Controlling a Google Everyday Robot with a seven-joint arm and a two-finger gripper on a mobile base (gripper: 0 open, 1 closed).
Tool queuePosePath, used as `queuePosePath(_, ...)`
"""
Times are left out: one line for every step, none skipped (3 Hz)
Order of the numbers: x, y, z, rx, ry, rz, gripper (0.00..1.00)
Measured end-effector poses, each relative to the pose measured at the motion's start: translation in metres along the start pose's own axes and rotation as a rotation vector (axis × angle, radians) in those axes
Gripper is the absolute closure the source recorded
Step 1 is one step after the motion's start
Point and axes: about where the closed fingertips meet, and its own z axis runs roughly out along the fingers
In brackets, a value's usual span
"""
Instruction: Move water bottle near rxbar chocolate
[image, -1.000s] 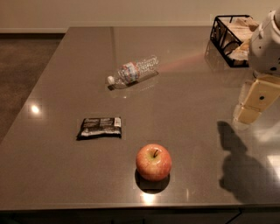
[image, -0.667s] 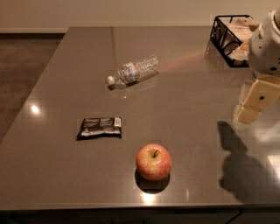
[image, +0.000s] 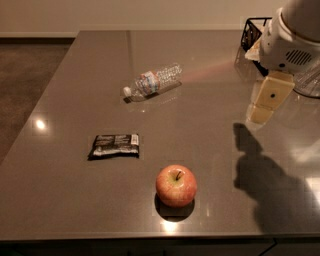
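A broad grey-brown table (image: 75, 200) with a glossy top fills most of the scene. It catches a bright spot of light near its left edge and another at the near edge, below the apple. To the left lies a darker brown floor (image: 25, 75), and a pale wall (image: 125, 12) runs along the far side. At the far right the robot's white arm (image: 295, 35) reaches in from above. Its dark shadow (image: 265, 175) spreads over the near right part of the tabletop. The tan gripper (image: 267, 100) hangs from the arm above the right side of the table, well apart from every object; it carries nothing, and whether it is wide or narrow cannot be told. A black wire basket (image: 250, 32) stands at the far right corner, partly hidden behind the arm. The water bottle (image: 152, 81) lies on its side at the far middle of the table, with its white cap pointing left and toward the near side. Its label band shows red, white and blue, but the writing is unreadable. A red-yellow apple (image: 176, 186) sits upright near the front edge, stem up, between the shadow and the rxbar chocolate (image: 114, 146). That black wrapper lies flat at the near left, well apart from the bottle, and its small white print is too fine to read. Bare tabletop separates the bottle from the bar.
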Motion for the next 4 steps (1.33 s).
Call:
queuePosePath(-0.014,-0.033,0.016,-0.008,-0.012,-0.024,0.00)
queuePosePath(-0.032,-0.068,0.038,-0.020,-0.028,-0.064,0.00)
queuePosePath(-0.048,-0.097,0.063,-0.044,-0.042,-0.106,0.00)
queuePosePath(-0.069,-0.125,0.088,-0.055,-0.050,-0.156,0.00)
